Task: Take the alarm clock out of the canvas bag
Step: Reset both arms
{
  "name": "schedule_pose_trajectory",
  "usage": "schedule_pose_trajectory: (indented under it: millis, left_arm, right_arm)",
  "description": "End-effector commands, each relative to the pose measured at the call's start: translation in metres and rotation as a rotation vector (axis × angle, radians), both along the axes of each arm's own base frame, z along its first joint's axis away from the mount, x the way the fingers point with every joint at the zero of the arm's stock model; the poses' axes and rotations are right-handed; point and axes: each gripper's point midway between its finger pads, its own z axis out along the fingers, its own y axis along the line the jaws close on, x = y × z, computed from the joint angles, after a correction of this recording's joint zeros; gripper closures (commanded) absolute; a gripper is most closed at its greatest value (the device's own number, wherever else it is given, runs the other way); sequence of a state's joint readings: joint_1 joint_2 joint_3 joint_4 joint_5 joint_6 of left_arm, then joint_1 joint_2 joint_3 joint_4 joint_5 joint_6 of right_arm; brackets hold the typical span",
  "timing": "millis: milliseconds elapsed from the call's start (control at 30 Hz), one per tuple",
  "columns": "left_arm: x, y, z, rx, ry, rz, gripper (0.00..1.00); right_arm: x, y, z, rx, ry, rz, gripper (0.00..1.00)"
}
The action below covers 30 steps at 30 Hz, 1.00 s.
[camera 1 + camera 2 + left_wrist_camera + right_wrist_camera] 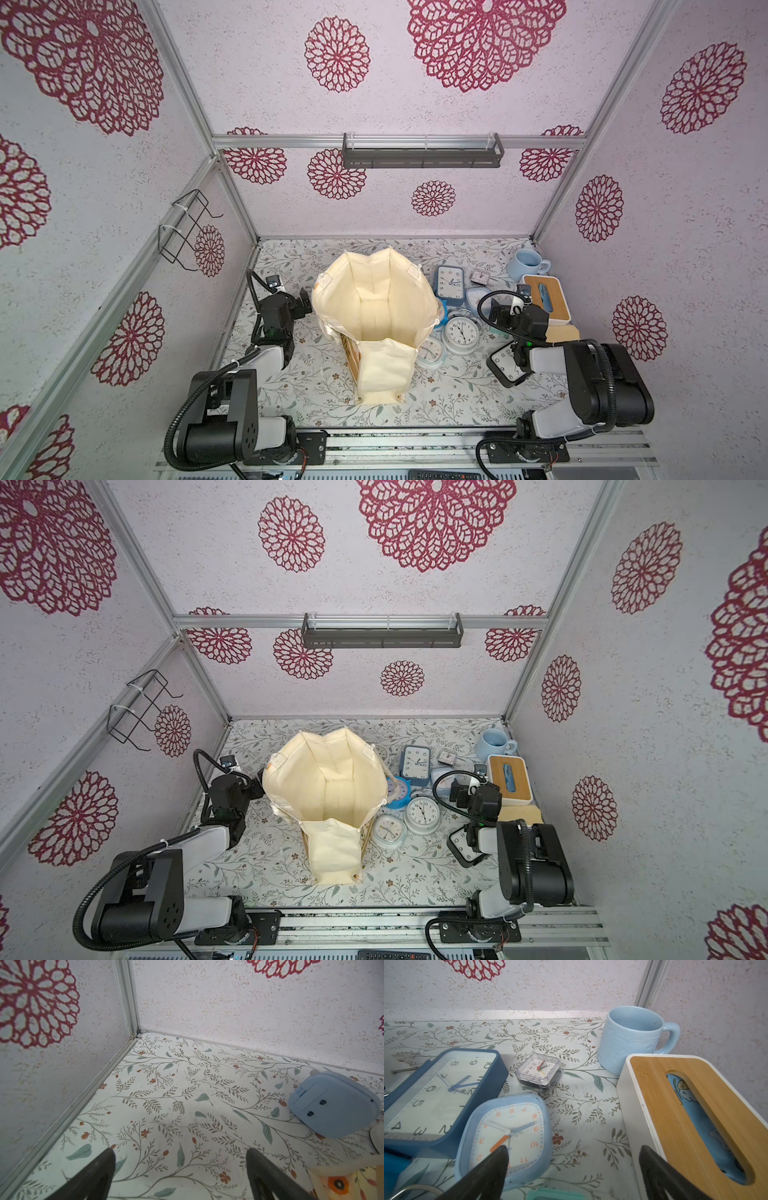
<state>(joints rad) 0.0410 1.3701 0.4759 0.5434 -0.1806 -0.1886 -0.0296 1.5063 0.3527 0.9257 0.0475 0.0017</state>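
Canvas bag (374, 299) upright, open, cream lining showing; left gripper (180, 1150), right gripper (574, 1147) released.

Bright, even light; soft shadows, edges distorted.

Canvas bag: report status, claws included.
Left claw open, beside canvas bag. Right claw open, over clocks. Bag upright, mouth open, no clock seen inside.
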Motion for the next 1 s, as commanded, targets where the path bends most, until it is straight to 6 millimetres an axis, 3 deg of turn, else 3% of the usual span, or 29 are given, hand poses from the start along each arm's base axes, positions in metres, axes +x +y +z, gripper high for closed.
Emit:
schedule_pose_trajectory:
  millis: [0, 133, 233, 433, 500, 567, 967]
  left_arm:
    - [0.007, 0.0, -0.003, 0.0, 0.031, -0.017, 0.01]
    - [0.014, 0.006, -0.011, -0.031, 0.079, -0.005, 0.01]
    - [0.011, 0.012, -0.009, 0.05, 0.086, 0.014, 0.01]
    - [0.009, 0.017, 0.002, 0.101, -0.029, 0.018, 0.01]
    - [0.012, 0.018, -0.015, 0.079, -0.023, -0.005, 0.01]
    - [0.01, 0.033, -0.014, 0.043, -0.096, 0.035, 0.01]
    - [0.01, 0.029, -0.019, 0.029, -0.049, 0.018, 0.01]
  right_arm:
    - [0.005, 0.004, 0.018, 0.013, -0.07, 0.011, 0.01]
    - [0.004, 0.004, 0.018, 0.008, -0.071, 0.004, 0.01]
    - [0.004, 0.004, 0.017, 0.007, -0.07, 0.004, 0.01]
    - [0.004, 0.004, 0.017, 0.007, -0.069, 0.005, 0.01]
    - [0.004, 0.004, 0.017, 0.007, -0.07, 0.005, 0.01]
    - [0.004, 0.004, 0.018, 0.007, -0.071, 0.004, 0.01]
    - [-0.005, -0.002, 0.016, -0.016, -0.114, -0.06, 0.01]
